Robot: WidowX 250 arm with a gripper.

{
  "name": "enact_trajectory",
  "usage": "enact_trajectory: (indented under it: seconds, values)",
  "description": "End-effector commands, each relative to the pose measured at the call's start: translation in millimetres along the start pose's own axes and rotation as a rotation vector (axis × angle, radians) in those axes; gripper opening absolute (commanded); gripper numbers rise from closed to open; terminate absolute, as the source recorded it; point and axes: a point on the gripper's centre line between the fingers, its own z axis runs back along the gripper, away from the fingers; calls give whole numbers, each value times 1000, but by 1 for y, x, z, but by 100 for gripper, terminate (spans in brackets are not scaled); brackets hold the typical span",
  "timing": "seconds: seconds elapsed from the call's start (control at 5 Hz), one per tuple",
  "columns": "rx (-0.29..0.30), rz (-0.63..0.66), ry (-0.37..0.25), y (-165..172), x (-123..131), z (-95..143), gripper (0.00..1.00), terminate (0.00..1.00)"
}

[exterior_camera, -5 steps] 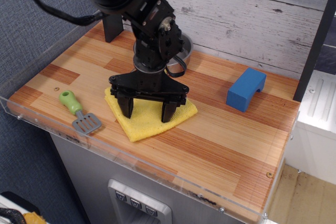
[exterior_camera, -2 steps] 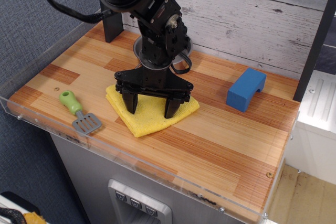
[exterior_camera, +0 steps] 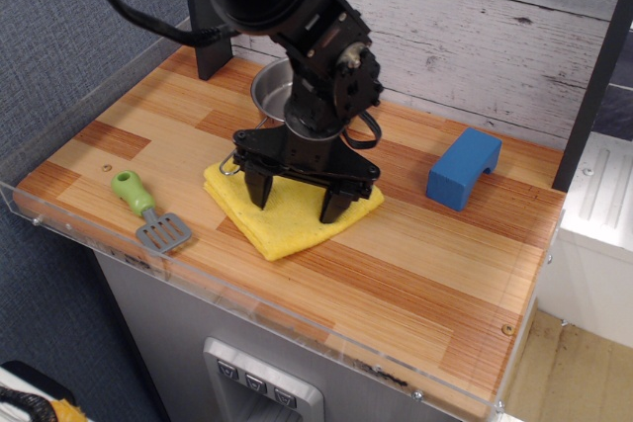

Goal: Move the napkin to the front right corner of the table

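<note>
The yellow napkin [exterior_camera: 289,220] lies flat on the wood-grain table [exterior_camera: 425,264], about at the middle. My gripper [exterior_camera: 297,197] points down over it at a slight tilt, jaws spread wide. Both black fingertips [exterior_camera: 334,209] rest on or just above the cloth; I cannot tell if they press it. The napkin's far part is hidden under the gripper. The table's front right corner [exterior_camera: 490,363] lies well to the right of the napkin.
A steel pan [exterior_camera: 271,86] stands just behind the napkin, partly hidden by the arm. A blue block [exterior_camera: 463,168] sits at the right rear. A green-handled spatula [exterior_camera: 148,211] lies at the front left. A black post [exterior_camera: 206,46] stands at the back left. A clear acrylic rim [exterior_camera: 297,328] edges the table.
The gripper has moved to the right and slightly back, staying open. The napkin has shifted a little to the right with it.
</note>
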Motion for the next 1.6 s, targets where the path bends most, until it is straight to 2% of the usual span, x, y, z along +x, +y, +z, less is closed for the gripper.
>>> enact_trajectory:
  seconds: [0.0,0.6,1.0,1.4]
  values:
    - [-25,-125,-24,-34,-22,15,100,0]
    - [-94,-226,-42,-75,-44,34,100,0]
    - [-113,-286,-59,-93,-58,45,100,0]
    - [-131,-261,-83,-88,-50,54,100,0]
